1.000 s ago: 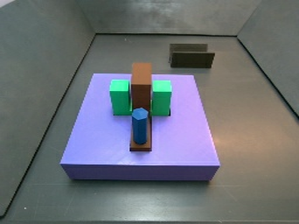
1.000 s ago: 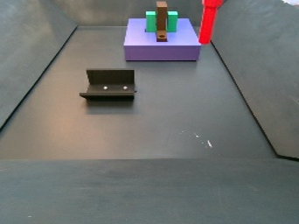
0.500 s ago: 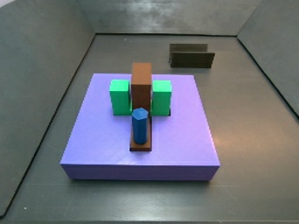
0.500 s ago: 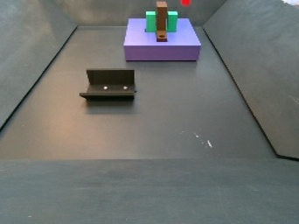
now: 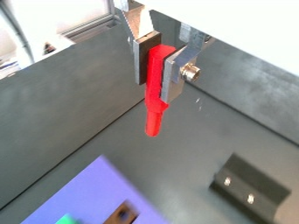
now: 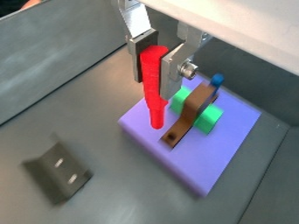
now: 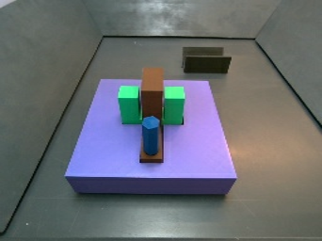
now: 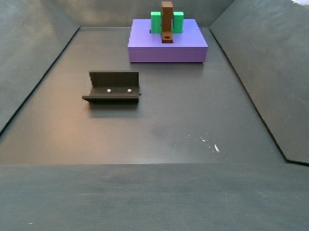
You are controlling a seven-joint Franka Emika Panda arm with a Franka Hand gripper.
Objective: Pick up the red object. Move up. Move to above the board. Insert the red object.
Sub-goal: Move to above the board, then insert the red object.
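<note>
Sitting on the dark grey floor point(image 8: 169, 126), the board point(image 7: 113, 151) is the biggest thing in both side views: a flat lavender-purple square slab. A brown bar point(image 7: 152, 94) lies along its middle, flanked by two green blocks point(image 7: 130, 104), one on each side and touching it. A blue cylinder point(image 7: 150, 136) stands upright on the near end of the bar in a side view. Well apart from the board, the fixture point(image 8: 114, 87) stands on the floor, a dark channel with two facing walls joined by a base; it also shows in both wrist views point(image 5: 247, 188).

Neither side view shows the gripper or the red object. Both wrist views do. The gripper point(image 6: 156, 54) hangs in the air, well clear of the floor, its flat silver fingers point(image 5: 129, 48) pinching the upper end of the red object point(image 5: 156, 98) between their dark pads. That thin bright-red peg hangs straight down from the jaws, its lower end free. In a wrist view the board point(image 6: 228, 144) lies below the peg's tip point(image 6: 156, 109), with the brown bar point(image 6: 194, 118) and green blocks point(image 6: 204, 114) just beside it in the picture; how high above the slab the peg hangs I cannot tell.
</note>
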